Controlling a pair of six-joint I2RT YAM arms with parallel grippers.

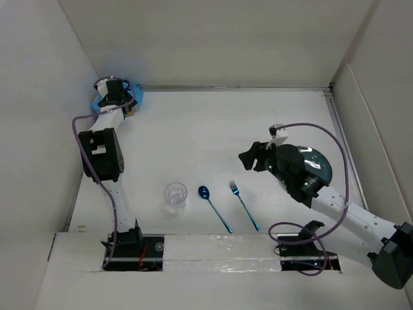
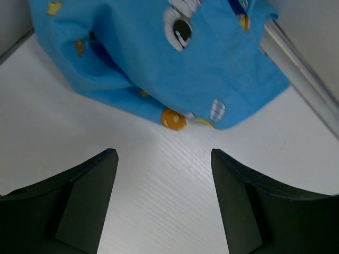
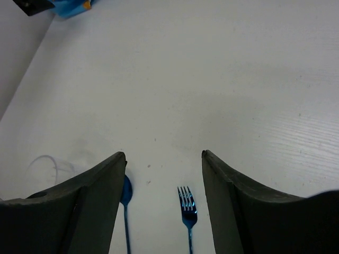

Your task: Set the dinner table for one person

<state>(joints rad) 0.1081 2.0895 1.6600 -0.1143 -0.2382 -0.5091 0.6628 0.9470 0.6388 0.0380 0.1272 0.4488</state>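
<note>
– Since the placemat (image 2: 175, 58) is bunched up in the far-left corner of the dinner table (image 1: 206, 129), the left gripper (image 2: 164, 159) hovers just short of its near edge. Jaws wide apart, nothing between them but bare tabletop.
– Makes sense. Mat goes down first, everything else sits on it. Right side?
– Right gripper (image 3: 163, 156) is also spread and empty. It hangs above open table, pointed toward the fork (image 3: 185, 206) and spoon (image 3: 126, 193), touching neither.
– Where's the rest?
– Glass (image 1: 175, 196), spoon and fork in a row near the front edge, well apart from the mat. Dark plate (image 1: 322, 165) at right, partly under the right arm.
– So nothing's set.
– My read: step one, grab the mat. It's crumpled with folds stacked, so a pinch may catch one layer and drag it out lopsided. Walls are close there too, so little room to manoeuvre.
– And the cutlery looks to be about where the mat should land.
– Likely. Right arm may need to clear it, or wait.
</note>
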